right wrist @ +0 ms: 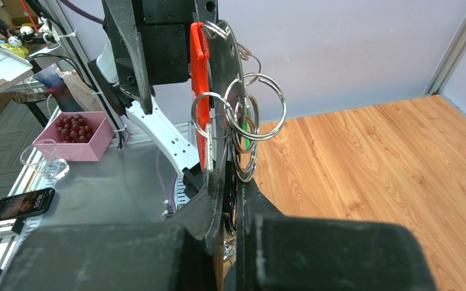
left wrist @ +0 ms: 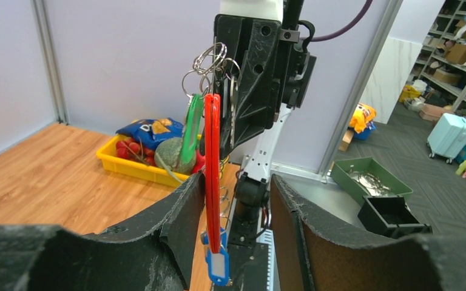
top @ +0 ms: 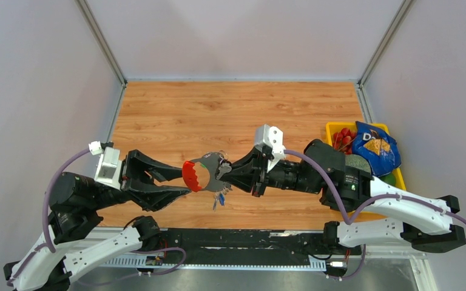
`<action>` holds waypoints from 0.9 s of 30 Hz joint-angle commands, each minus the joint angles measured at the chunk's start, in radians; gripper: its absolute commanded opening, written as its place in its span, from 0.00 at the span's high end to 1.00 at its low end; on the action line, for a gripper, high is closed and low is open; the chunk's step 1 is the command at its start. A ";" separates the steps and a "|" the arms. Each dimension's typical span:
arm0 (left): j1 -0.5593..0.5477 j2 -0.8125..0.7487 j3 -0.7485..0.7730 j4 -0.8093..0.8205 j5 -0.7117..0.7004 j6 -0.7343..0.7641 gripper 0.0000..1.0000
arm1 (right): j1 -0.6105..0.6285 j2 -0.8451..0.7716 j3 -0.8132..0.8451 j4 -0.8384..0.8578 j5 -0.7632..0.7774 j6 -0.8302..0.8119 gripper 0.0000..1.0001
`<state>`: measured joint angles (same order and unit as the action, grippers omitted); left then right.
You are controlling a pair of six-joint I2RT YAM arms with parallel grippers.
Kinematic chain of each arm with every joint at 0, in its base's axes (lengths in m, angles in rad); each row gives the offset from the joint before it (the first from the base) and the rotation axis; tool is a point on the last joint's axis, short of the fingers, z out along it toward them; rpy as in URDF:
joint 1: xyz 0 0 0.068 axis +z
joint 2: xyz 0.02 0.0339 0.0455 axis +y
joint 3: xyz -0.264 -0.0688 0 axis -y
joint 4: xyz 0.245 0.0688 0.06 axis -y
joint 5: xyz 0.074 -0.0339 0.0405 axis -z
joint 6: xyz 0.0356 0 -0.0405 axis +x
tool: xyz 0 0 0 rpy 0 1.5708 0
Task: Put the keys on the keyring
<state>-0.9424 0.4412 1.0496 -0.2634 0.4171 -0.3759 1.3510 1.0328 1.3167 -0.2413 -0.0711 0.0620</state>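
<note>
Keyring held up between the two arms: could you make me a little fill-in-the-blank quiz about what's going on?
1. The keyring's big oval tag is ___.
2. The keyring is clamped in the ___ arm's tool.
3. The left tool is ___, with the tag between its fingers.
4. The tray is ___.
Missing words: red; right; open; yellow.

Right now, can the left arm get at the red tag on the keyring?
Probably yes. The left fingers are open with the red tag hanging between them and nothing in the way. The right fingers are shut on the keyring, holding it up.
</note>
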 commanded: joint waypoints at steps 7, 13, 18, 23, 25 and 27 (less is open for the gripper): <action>-0.001 0.053 -0.007 0.068 0.050 0.000 0.54 | -0.001 -0.010 0.061 0.085 -0.022 0.030 1.00; -0.002 0.063 -0.006 0.072 0.048 0.002 0.79 | -0.002 -0.012 0.067 0.085 -0.032 0.030 1.00; -0.001 0.069 -0.002 0.077 0.029 0.005 0.99 | 0.000 -0.014 0.054 0.085 -0.036 0.029 1.00; -0.002 0.099 0.035 0.022 -0.060 0.026 1.00 | -0.002 -0.075 -0.012 0.079 0.048 0.025 0.93; -0.001 0.118 0.057 -0.015 -0.072 0.030 1.00 | -0.002 -0.112 -0.038 0.063 0.119 0.027 0.79; -0.002 0.138 0.092 -0.066 -0.106 0.039 1.00 | -0.003 -0.144 -0.048 0.019 0.185 0.034 0.68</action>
<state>-0.9436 0.5385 1.0622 -0.2626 0.4000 -0.3679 1.3495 0.9783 1.2785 -0.2302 -0.0235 0.0795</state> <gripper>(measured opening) 0.041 0.237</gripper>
